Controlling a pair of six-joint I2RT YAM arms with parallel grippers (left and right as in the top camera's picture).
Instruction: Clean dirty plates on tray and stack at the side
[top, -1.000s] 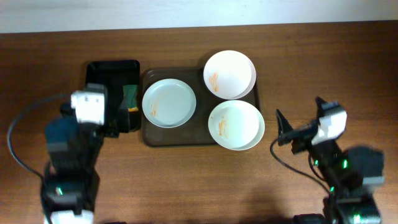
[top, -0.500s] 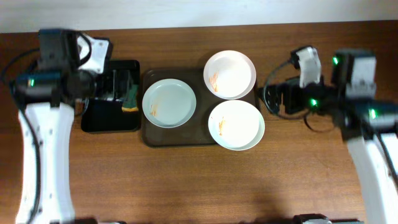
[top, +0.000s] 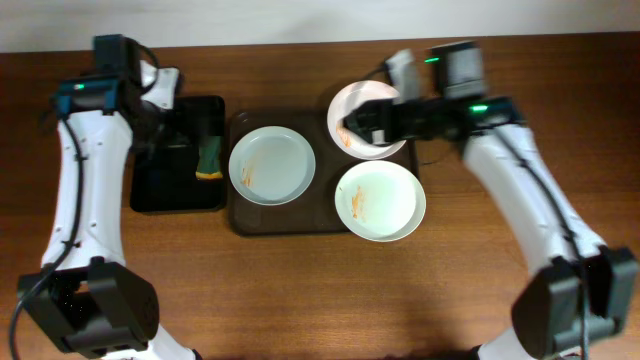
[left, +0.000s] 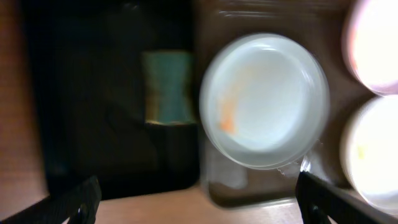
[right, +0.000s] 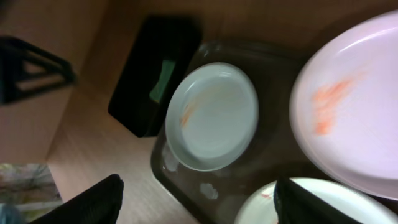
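Three white plates lie on the dark brown tray (top: 322, 222). The left plate (top: 271, 165) (left: 264, 99) (right: 211, 115), the back right plate (top: 385, 105) (right: 348, 106) and the front right plate (top: 380, 200) (right: 311, 202) each carry orange smears. My right gripper (top: 358, 128) (right: 202, 205) hovers over the back right plate's left part, open, with nothing between its fingers. Over the black bin my left gripper (top: 178, 125) (left: 199, 205) hangs open and empty. Both wrist views are blurred.
The black bin (top: 165, 190) (left: 93, 124) (right: 146, 93) stands against the tray's left side, with a green sponge (top: 210, 157) (left: 166, 94) (right: 161, 78) inside near its right wall. Brown table surrounds the tray; a pale wall runs along the far edge.
Both arms have swung up from the table's front. The left gripper now hangs over the bin, and the right has reached left from beside the tray to above the back right plate.
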